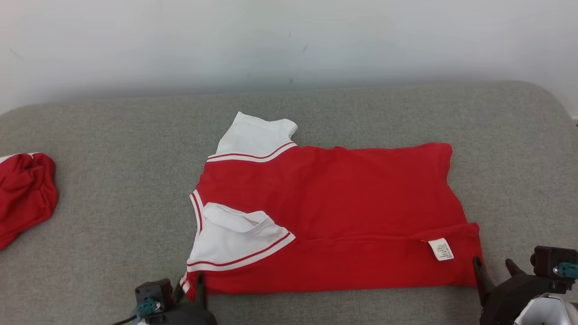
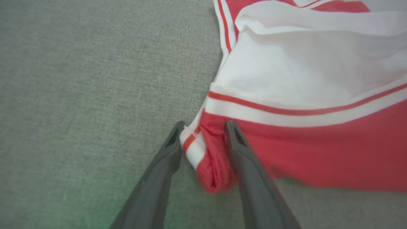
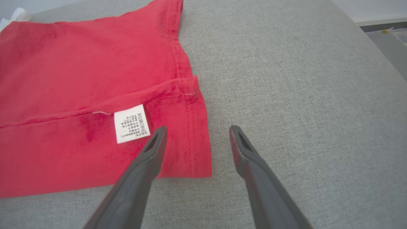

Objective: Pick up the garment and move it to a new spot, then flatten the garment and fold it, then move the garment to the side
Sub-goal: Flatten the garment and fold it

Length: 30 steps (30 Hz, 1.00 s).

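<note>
The head camera looked forward and down from above the near edge of the grey woven-fabric bench (image 1: 113, 189), far enough off to take in the whole red short-sleeved shirt with white sleeves (image 1: 334, 198). The left wrist camera sat low and very close, looking along the left pincer (image 2: 205, 127) at the shirt's near corner below a white sleeve. The right wrist camera looked along the right pincer (image 3: 197, 128), a little farther back, at the hem corner with the white care label (image 3: 132, 128). Each wrist view shared its corner with the head view.

Two garments (image 1: 343, 203) (image 1: 25, 194), two grippers (image 1: 189, 282) (image 1: 492, 261) (both dark-fingered), one label (image 1: 441, 249).
</note>
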Tool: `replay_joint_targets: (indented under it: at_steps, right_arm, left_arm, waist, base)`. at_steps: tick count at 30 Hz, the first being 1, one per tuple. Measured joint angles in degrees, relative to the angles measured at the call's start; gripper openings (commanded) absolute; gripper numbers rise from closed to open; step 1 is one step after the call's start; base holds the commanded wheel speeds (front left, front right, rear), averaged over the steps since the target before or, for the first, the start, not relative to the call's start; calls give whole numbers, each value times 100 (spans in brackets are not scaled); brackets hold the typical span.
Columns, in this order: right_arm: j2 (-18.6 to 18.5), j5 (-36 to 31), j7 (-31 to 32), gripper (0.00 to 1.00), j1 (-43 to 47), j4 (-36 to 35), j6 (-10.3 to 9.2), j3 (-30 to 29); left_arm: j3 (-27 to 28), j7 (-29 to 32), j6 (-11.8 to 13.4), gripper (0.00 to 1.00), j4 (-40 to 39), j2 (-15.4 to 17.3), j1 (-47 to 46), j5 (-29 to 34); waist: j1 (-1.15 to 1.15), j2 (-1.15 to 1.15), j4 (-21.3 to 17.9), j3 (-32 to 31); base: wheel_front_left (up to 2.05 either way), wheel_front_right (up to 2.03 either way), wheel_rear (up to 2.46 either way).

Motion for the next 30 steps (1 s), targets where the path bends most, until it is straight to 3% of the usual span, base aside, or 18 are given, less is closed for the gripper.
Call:
replay_joint_targets:
  at_steps: [17, 18, 20, 21, 30]
  right_arm:
    - [-15, -372, 172, 100, -403, 1202, -1, -11]
    - [-13, -345, 186, 82, -433, 1262, -16, 40]
    - [-14, -301, 218, 12, -490, 1338, -18, 121]
    - [-18, -281, 215, 0, -503, 1359, -19, 182]
    - [-104, 238, 174, 0, -116, 984, -16, 341]
  left_arm:
    - [-101, -367, -220, 0, 404, -142, -286, -27]
    - [-100, -377, -237, 0, 415, -140, -291, -29]
    - [-102, -422, -264, 0, 442, -136, -297, -37]
    - [-101, -442, -298, 0, 454, -129, -299, -42]
    - [-100, -645, -433, 0, 196, 91, 13, -97]
  waist:
    - [1, 0, 250, 190]
    - [1, 0, 253, 200]
    - [1, 0, 247, 209]
    - [1, 0, 243, 207]
    - [2, 0, 234, -61]
  base:
    - [0, 0, 0]
    - [0, 0, 0]
    - [0, 0, 0]
    - [0, 0, 0]
    - [0, 0, 0]
